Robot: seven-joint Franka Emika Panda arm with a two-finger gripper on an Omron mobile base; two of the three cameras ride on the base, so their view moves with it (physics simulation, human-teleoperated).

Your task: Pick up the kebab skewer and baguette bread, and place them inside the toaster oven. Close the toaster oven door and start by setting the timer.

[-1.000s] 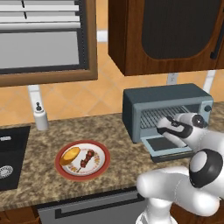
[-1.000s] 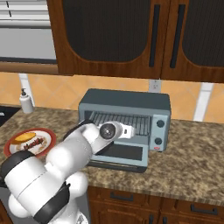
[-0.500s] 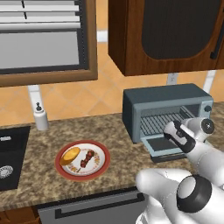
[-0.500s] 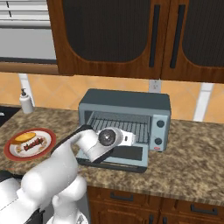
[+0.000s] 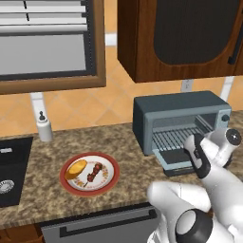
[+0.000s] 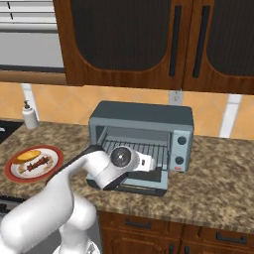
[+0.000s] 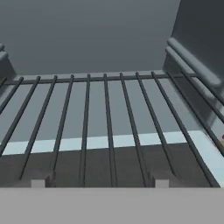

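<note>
Lower now, the arm faces the toaster oven (image 6: pixel 141 139) rack, fingers (image 7: pixel 37 183) apart, holding nothing.

The left base view looks forward and down from behind the arm, taking in the bench (image 5: pixel 118 142), a red plate (image 5: pixel 110 182) and the toaster oven (image 5: pixel 178 114). The right base view faces the same bench (image 6: pixel 218 168) and toaster oven (image 6: pixel 144 116) from the other side. The hand view sits close, looking along the wire rack (image 7: pixel 105 118) just ahead of the pincer.
</note>
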